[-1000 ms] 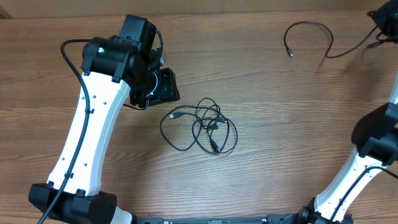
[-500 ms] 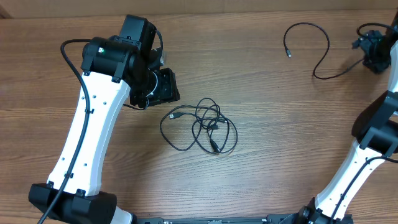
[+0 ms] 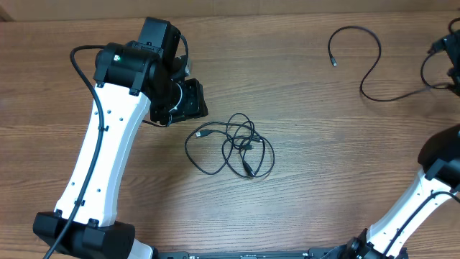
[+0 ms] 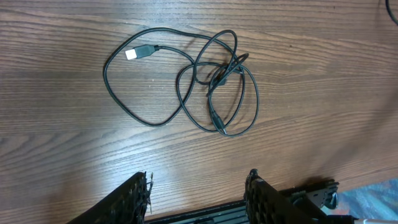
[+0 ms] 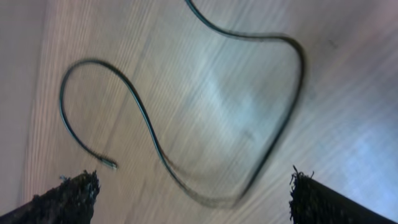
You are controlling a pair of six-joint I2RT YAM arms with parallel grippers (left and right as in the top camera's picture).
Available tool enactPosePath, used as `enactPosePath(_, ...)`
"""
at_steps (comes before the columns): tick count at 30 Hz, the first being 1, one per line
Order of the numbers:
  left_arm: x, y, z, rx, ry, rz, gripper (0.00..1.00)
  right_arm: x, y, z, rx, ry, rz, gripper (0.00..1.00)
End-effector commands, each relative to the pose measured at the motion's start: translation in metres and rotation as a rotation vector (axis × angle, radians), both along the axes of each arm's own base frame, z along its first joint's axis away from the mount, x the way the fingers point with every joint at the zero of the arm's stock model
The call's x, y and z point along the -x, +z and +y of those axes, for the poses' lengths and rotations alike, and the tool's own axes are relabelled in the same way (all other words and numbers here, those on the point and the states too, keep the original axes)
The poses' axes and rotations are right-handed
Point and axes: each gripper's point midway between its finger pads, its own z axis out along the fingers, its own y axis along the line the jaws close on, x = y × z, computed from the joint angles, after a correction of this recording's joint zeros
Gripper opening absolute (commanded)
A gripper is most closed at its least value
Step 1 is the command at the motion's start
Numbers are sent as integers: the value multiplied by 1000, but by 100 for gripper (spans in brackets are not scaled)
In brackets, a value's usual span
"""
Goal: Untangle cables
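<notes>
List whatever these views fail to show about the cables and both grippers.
- Loose cable: overhead, its far end is lost near the right edge; the right wrist view is motion-blurred.
- Tangle: which strand crosses over which at the knot, and the cord count, are too fine in both views.
- Right gripper: overhead, mostly cut off by the right edge.
- Left gripper: overhead, fingertips hidden by its own housing.

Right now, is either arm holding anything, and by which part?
Nothing is held. The left end effector and right end effector are open; tangle and loose cable lie free.
</notes>
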Motion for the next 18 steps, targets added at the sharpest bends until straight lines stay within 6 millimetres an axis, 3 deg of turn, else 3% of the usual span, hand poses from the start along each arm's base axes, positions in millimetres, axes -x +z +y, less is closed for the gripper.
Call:
enactPosePath(1,-1,-6,-1,-14,-17,8,53,24,18,3,44,-21,64,100)
enactPosePath(2,-1,-6,-1,-14,-17,7,53,39,5,0,83,-27,163,99)
enactPosePath(5,-2,-5,-1,-13,-17,4,53,48,-17,6,81,-12,250,98)
enactPosePath(14,-2,-6,-1,-13,-17,5,52,42,-99,61,-67,90,327,93)
enactPosePath(18,-2,-6,-1,-13,-17,5,52,26,-119,71,-41,123,288,73)
